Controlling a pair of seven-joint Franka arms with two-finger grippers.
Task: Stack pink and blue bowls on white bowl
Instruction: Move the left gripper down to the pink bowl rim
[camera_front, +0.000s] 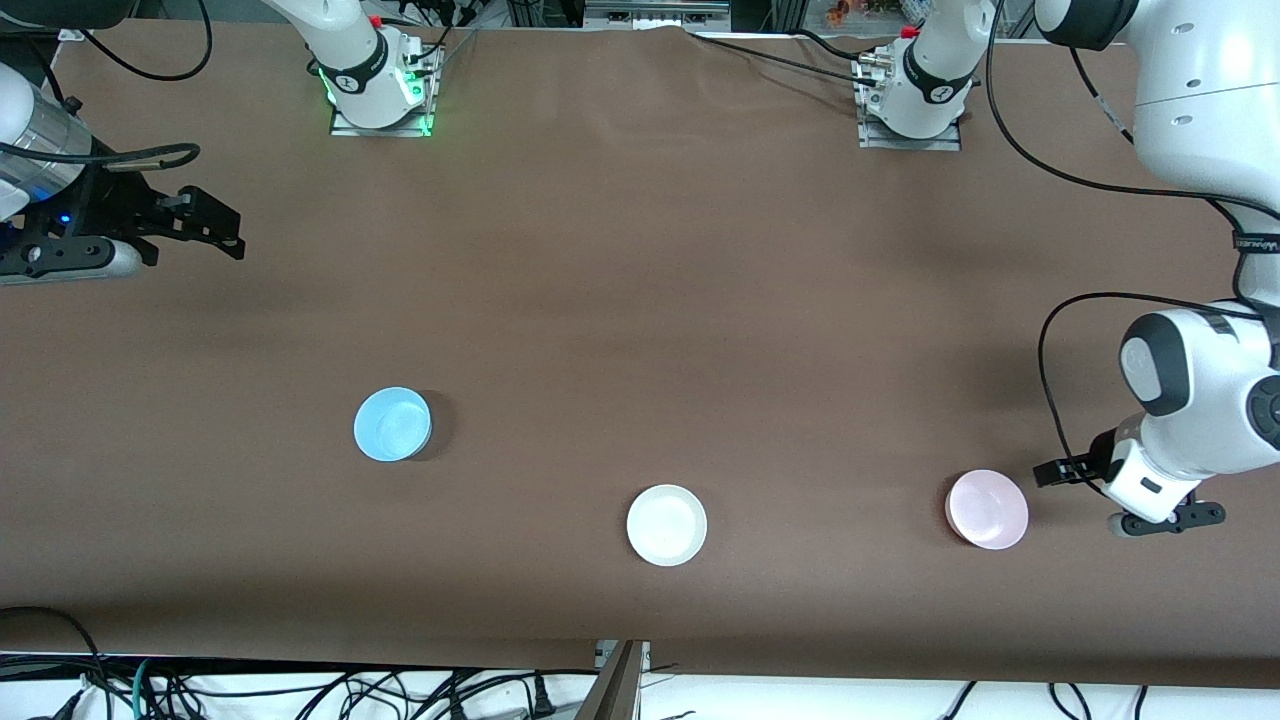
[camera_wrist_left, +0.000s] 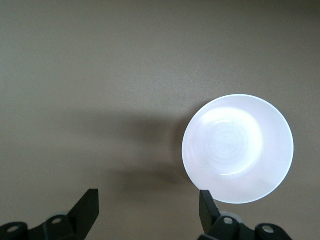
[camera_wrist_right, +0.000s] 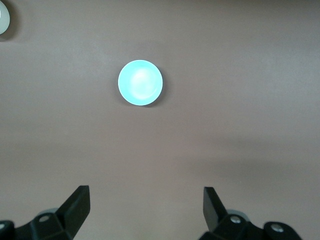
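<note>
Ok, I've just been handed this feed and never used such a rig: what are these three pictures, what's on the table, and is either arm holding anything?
You see two robot arms at a brown table. The big picture looks down from a camera facing them; the other two come from cameras on each arm's wrist. Three bowls stand apart: the blue bowl toward the right arm's end, the white bowl in the middle and nearest the front camera, the pink bowl toward the left arm's end. The left gripper is low beside the pink bowl, open, holding nothing. The right gripper waits open and empty over its end of the table. Nothing is stacked yet.
</note>
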